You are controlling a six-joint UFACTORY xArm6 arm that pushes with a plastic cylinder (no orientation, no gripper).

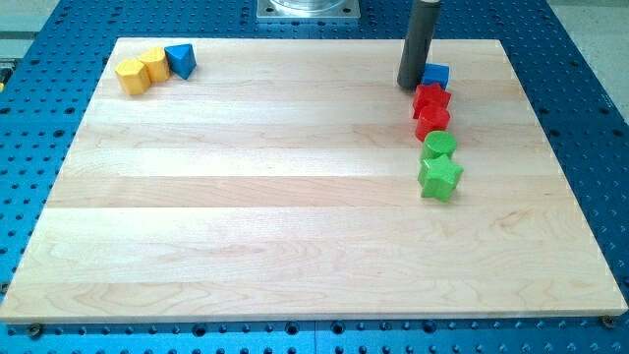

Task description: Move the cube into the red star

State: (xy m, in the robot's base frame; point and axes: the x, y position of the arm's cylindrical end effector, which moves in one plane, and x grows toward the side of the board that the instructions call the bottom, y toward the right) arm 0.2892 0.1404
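Observation:
A blue cube (437, 75) sits near the view's top right, touching the top of a red star (430, 98). A second red block (432, 122) lies just below the star, touching it. My tip (410, 86) rests on the board right at the cube's left side, partly hiding it, and just above and left of the red star.
A green cylinder (439, 147) and a green star (440, 178) lie below the red blocks. At the view's top left sit a yellow block (131, 76), a yellow heart-shaped block and a blue triangular block (181, 60). The wooden board (295, 197) lies on a blue perforated table.

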